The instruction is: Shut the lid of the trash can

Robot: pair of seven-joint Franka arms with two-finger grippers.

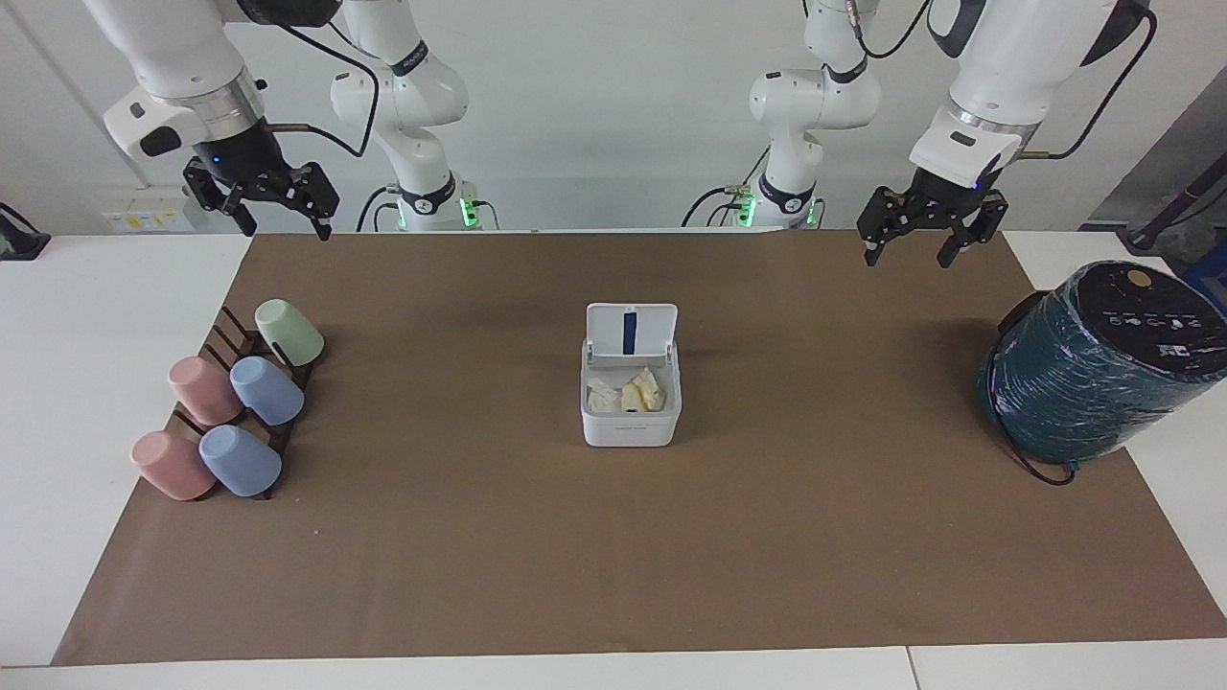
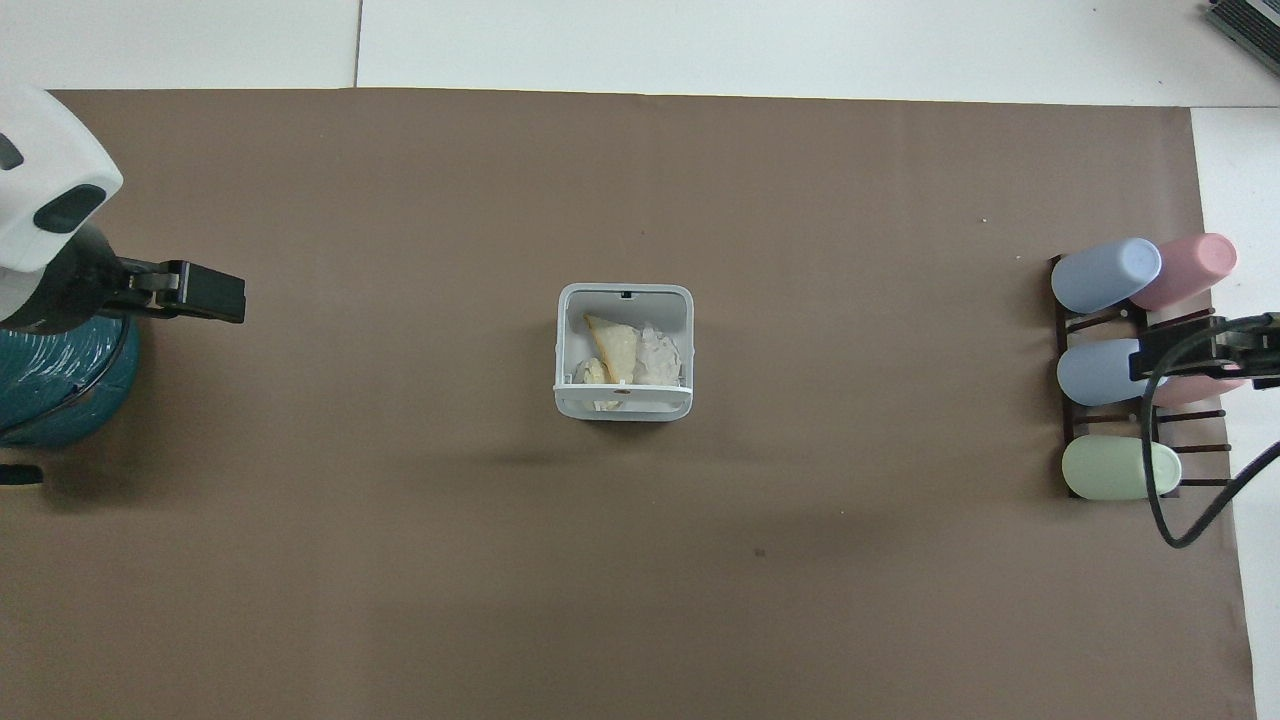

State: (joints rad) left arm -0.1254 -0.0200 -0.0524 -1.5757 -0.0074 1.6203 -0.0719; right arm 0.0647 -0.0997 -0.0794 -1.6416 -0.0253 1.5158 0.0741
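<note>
The small white trash can (image 1: 631, 422) stands in the middle of the brown mat, with crumpled paper inside; it also shows in the overhead view (image 2: 570, 350). Its lid (image 1: 631, 331) stands upright and open on the side nearer to the robots, blue strip showing; in the overhead view the lid (image 2: 622, 388) is seen edge-on. My left gripper (image 1: 906, 257) hangs open and empty in the air near the left arm's end of the mat, well apart from the can. My right gripper (image 1: 288, 230) hangs open and empty above the mat's corner at the right arm's end.
A big teal wrapped cylinder (image 1: 1093, 369) with a black cable lies toward the left arm's end. A dark rack (image 1: 240, 335) with several pink, blue and green cups stands toward the right arm's end. A brown mat (image 1: 613, 556) covers the table.
</note>
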